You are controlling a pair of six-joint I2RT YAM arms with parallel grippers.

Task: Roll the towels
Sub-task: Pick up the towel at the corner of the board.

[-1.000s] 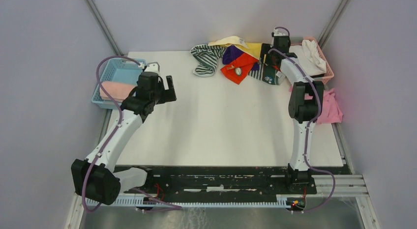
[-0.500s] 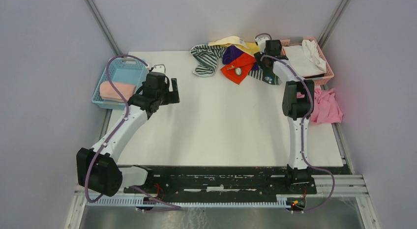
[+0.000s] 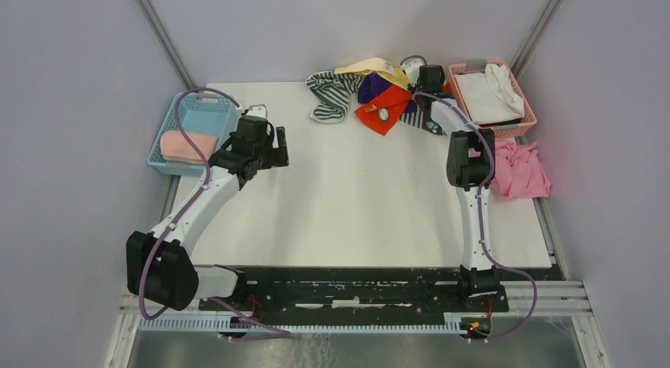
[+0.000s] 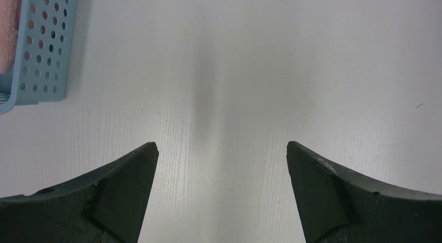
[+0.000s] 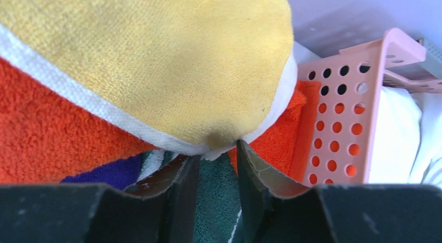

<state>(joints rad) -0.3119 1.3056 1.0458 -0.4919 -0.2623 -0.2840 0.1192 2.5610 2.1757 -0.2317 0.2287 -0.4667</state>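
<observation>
The towels lie in a heap at the table's far edge: green-and-white striped (image 3: 330, 92), pale yellow (image 3: 371, 68), purple (image 3: 373, 88), orange-red (image 3: 385, 111) and dark green (image 3: 423, 119). My right gripper (image 3: 419, 88) is down at the heap's right end. In the right wrist view its jaws (image 5: 218, 149) stand narrowed but still apart. The white-edged corner of the yellow towel (image 5: 172, 60) sits at their tips, and dark green towel (image 5: 219, 201) shows in the gap. My left gripper (image 3: 276, 151) hovers wide open over bare table (image 4: 221, 149), holding nothing.
A blue basket (image 3: 193, 115) at the left holds a rolled pink towel (image 3: 188, 145). A pink basket (image 3: 517, 107) at the far right holds white cloth (image 3: 486, 95). A pink cloth (image 3: 521, 170) lies at the table's right edge.
My right gripper has turned and come down onto the towel heap, and its jaws have narrowed. The left arm shifted slightly right early on, then stayed still.
</observation>
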